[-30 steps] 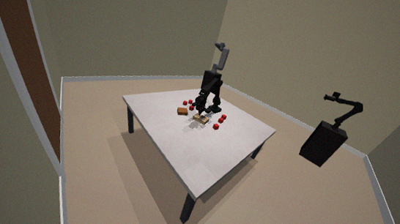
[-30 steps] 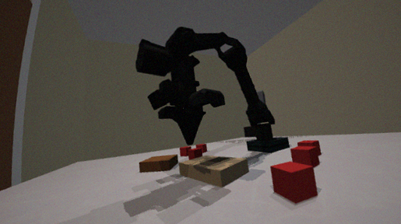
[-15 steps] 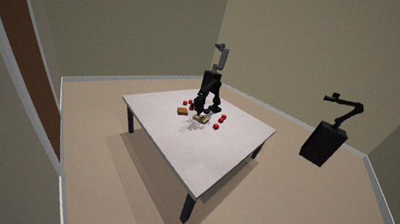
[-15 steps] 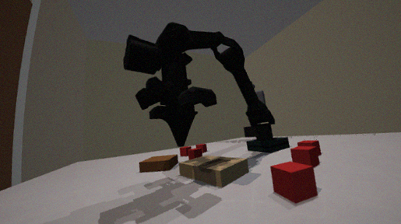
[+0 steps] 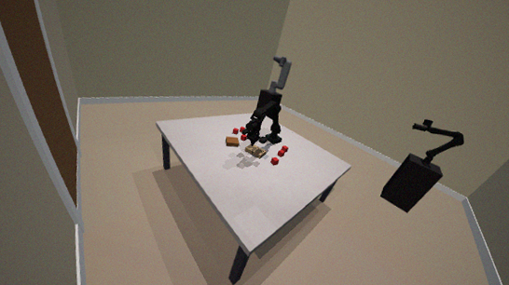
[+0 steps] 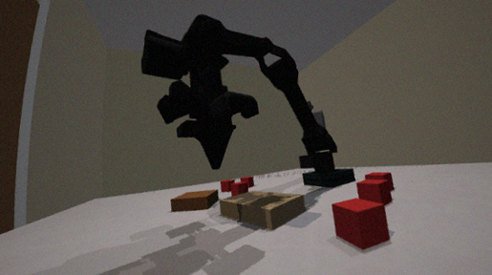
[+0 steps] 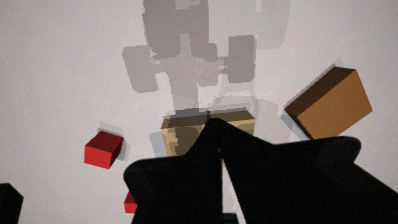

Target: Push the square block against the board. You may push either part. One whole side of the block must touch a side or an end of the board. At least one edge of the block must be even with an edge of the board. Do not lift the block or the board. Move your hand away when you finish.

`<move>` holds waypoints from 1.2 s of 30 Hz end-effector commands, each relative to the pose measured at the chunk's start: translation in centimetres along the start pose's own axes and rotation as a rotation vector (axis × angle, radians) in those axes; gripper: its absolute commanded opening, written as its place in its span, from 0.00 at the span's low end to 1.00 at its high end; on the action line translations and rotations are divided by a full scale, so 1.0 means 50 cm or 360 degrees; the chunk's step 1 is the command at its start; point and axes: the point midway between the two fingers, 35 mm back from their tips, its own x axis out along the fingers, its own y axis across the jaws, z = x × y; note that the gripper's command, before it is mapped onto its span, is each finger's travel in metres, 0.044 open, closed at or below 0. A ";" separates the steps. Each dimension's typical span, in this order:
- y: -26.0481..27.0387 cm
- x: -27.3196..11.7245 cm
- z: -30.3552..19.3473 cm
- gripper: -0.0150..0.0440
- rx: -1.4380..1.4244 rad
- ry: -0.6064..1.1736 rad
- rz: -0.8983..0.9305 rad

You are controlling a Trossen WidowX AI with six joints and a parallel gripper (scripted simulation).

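A pale tan wooden slab lies flat on the table, partly shaded by the arm. An orange-brown block lies beside it, turned at an angle, with a gap between them. Which is the square block and which the board is not clear. My gripper is shut and empty, pointing down above the tan slab, with its tips clear of it in the exterior view. In the wrist view the fingers hide much of the slab.
Red cubes stand on both sides: the nearest one has two more behind it, and others stand beyond the orange-brown block. The arm's base is behind the slab.
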 end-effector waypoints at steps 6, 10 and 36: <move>0.000 -0.054 0.004 0.25 -0.0001 -0.0038 -0.0005; 0.000 -0.054 0.004 0.25 -0.0001 -0.0038 -0.0005; 0.004 -0.051 0.004 0.25 -0.0036 -0.0040 -0.0001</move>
